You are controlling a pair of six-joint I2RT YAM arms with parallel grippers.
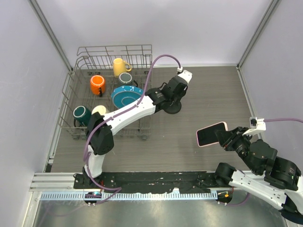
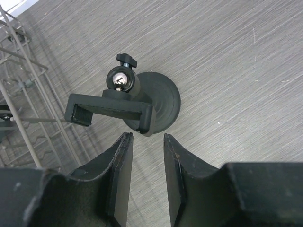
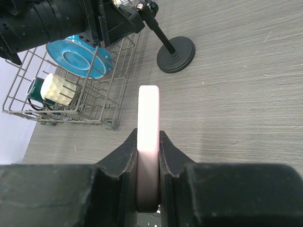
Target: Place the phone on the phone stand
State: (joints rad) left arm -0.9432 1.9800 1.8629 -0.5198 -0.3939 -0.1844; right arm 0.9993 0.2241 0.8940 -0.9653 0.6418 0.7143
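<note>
The phone stand point(image 2: 163, 101) is black, with a round disc base, a ball joint and a clamp cradle point(image 2: 109, 111); it stands on the table next to the rack. My left gripper point(image 2: 146, 139) is open and empty just short of the cradle, hovering over the stand point(image 1: 173, 109) in the top view. My right gripper point(image 3: 148, 137) is shut on the phone point(image 3: 148, 113), seen edge-on with its pale pink case. In the top view the phone point(image 1: 211, 134) is held above the table at the right, apart from the stand. The stand's base point(image 3: 176, 54) lies ahead of the phone.
A wire dish rack point(image 1: 71, 101) stands at the back left, holding a yellow mug point(image 1: 120, 66), an orange mug point(image 1: 97, 84), a blue plate point(image 1: 127, 96) and a dark green mug point(image 1: 81, 113). Its wires point(image 2: 28, 118) are just left of the stand.
</note>
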